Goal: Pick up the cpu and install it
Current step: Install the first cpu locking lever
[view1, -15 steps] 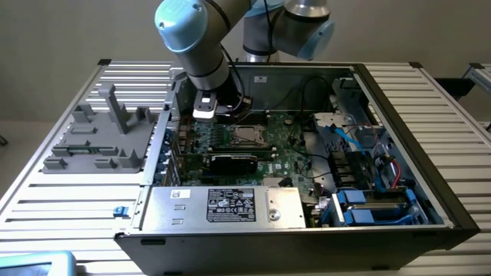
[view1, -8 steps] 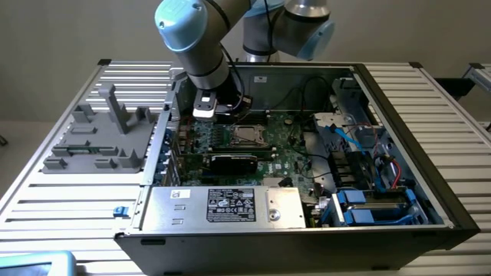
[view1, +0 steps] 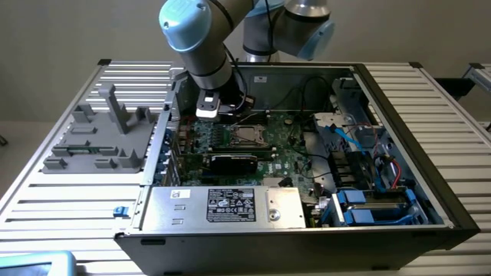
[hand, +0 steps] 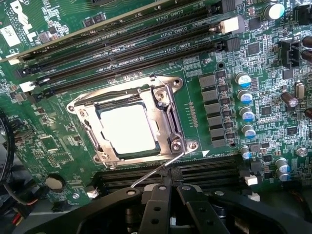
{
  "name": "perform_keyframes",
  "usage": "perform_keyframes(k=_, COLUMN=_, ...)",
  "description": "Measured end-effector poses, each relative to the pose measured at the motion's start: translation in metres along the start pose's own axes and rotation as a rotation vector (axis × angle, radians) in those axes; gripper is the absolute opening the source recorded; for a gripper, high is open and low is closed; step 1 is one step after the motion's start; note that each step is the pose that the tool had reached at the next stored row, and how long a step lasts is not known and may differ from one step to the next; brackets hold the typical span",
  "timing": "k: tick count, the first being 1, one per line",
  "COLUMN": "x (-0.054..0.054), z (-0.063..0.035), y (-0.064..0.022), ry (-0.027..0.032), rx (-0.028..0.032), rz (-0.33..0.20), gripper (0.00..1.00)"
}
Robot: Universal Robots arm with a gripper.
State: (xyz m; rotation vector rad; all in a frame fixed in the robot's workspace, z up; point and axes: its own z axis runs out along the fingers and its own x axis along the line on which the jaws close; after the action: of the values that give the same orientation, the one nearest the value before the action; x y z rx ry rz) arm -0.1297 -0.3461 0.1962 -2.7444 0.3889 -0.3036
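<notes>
Hand [hand: 170, 187] clenched, empty, above motherboard [hand: 204, 73]; wrist view reveals cpu [hand: 127, 130] seated in socket.

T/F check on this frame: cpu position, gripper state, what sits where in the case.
1. The cpu lies inside the metal socket frame on the motherboard. True.
2. The gripper is open wide. False: its fingers are shut and hold nothing.
3. The gripper holds the cpu. False: the cpu sits in the socket, apart from the fingers.
4. The silver box with a black label lies at the near edge of the open computer case. True.
5. A grey fixture stands on the exterior view's left of the case. True.
</notes>
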Motion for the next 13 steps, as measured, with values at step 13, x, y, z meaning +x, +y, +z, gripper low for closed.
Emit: perform_keyframes(k=13, x=0.0025, z=0.0043, y=0.0014, ry=0.0017, rx=-0.0037, rz=0.002, gripper=0.11)
